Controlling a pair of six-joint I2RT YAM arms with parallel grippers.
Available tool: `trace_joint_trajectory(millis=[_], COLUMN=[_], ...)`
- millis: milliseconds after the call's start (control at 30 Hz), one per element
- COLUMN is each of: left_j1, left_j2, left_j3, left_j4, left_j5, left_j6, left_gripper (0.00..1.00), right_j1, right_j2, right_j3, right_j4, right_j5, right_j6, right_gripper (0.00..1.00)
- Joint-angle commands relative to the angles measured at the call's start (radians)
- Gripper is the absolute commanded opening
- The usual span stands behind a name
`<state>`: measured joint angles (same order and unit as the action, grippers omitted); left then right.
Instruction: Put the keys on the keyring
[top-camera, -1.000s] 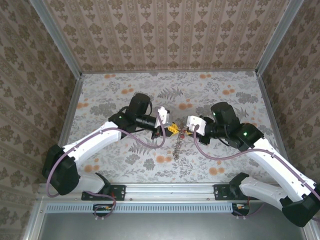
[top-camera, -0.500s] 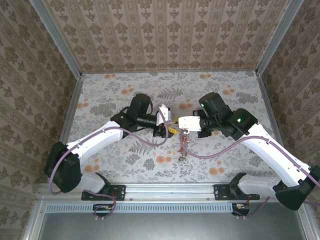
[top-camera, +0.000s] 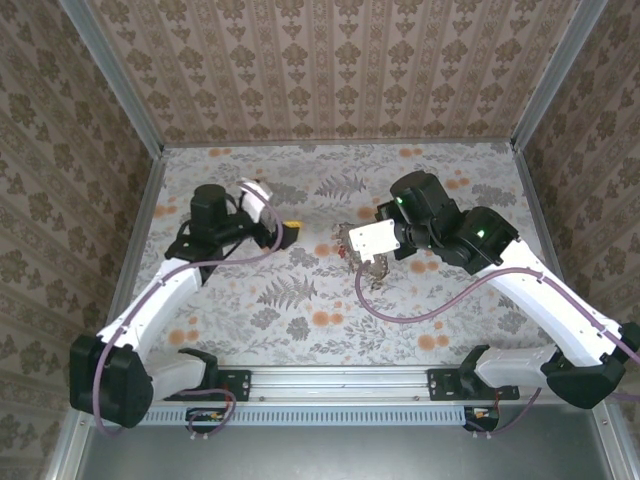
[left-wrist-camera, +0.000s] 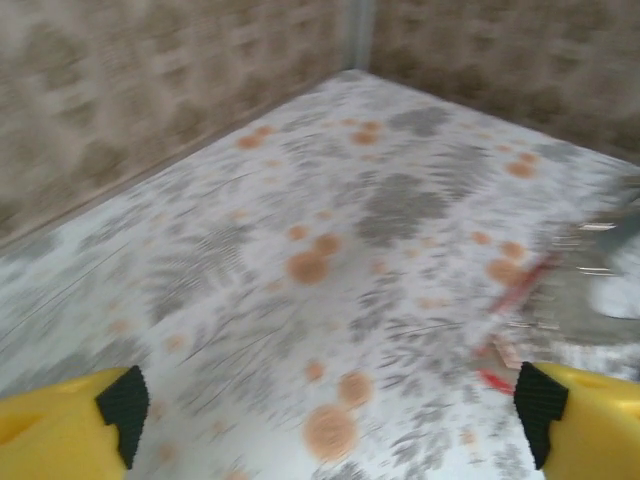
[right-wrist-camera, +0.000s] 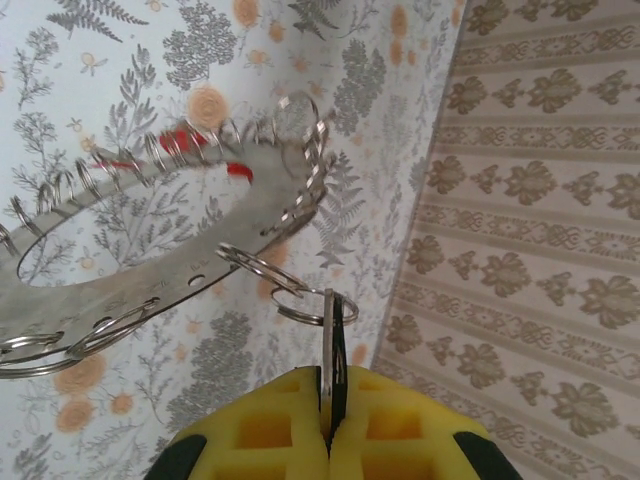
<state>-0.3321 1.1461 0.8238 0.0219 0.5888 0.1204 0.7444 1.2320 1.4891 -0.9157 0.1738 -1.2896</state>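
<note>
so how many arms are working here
2: left arm over the table's left side, jaws open; right arm near the middle, jaws shut on a thin flat metal piece linked to the keyring.

Here's the wide flat silver metal keyring (right-wrist-camera: 205, 262), hanging tilted just beyond the tips of the right pincer (right-wrist-camera: 330, 405), up and off to its left. Small silver split rings stand all along the rim like gear teeth, with bits of red on the far edge. A short chain of small silver split rings (right-wrist-camera: 262, 272) runs down from the band, and the pincer has a thin flat metal piece on the last one clamped edge-on.
</note>
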Motion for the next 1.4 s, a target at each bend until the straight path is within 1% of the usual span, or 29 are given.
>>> trace_joint_trajectory(millis=[0,100,200,333,367,500,600,733,833,933,1000,1100,1233,1300,1367], left_j1=[0.059,0.094,0.138,0.189,0.199,0.237,0.257,0.258,0.258,0.257,0.257,0.253,0.245,0.246,0.245], left_j2=[-0.033,-0.047,-0.064,-0.098,-0.108,-0.154,-0.187,-0.219,-0.225,-0.23,-0.232,-0.231,-0.231,-0.229,-0.225], left_j3=[-0.03,-0.039,-0.058,-0.081,-0.087,-0.108,-0.109,-0.088,-0.07,-0.066,-0.074,-0.096,-0.123,-0.133,-0.137], left_j4=[-0.04,-0.093,-0.13,-0.166,-0.17,-0.195,-0.222,-0.264,-0.294,-0.309,-0.303,-0.275,-0.251,-0.242,-0.235], left_j5=[-0.136,-0.248,-0.332,-0.387,-0.394,-0.436,-0.472,-0.501,-0.543,-0.586,-0.595,-0.565,-0.542,-0.534,-0.528], left_j6=[-0.14,-0.213,-0.3,-0.345,-0.346,-0.335,-0.332,-0.292,-0.246,-0.227,-0.227,-0.248,-0.288,-0.297,-0.301], left_gripper=[1.0,1.0,1.0,1.0,1.0,1.0,1.0,1.0,1.0,1.0,1.0,1.0,1.0,1.0,1.0], right_j1=[0.007,0.022,0.049,0.104,0.119,0.182,0.225,0.246,0.252,0.25,0.247,0.244,0.222,0.207,0.194], right_j2=[0.009,0.023,0.05,0.136,0.151,0.29,0.394,0.508,0.565,0.607,0.626,0.623,0.555,0.489,0.431], right_j3=[0.036,0.006,-0.021,-0.013,-0.002,0.07,0.144,0.249,0.282,0.269,0.241,0.155,0.006,-0.084,-0.156], right_j4=[0.036,0.041,0.082,0.122,0.13,0.182,0.218,0.252,0.294,0.325,0.335,0.348,0.36,0.359,0.338], right_j5=[0.007,-0.038,-0.07,-0.082,-0.086,-0.11,-0.096,-0.114,-0.137,-0.148,-0.175,-0.203,-0.227,-0.241,-0.229], right_j6=[-0.011,0.046,0.129,0.216,0.233,0.357,0.457,0.596,0.66,0.659,0.628,0.554,0.477,0.424,0.374], right_gripper=[0.0,0.0,0.0,0.0,0.0,0.0,0.0,0.0,0.0,0.0,0.0,0.0,0.0,0.0,0.0])
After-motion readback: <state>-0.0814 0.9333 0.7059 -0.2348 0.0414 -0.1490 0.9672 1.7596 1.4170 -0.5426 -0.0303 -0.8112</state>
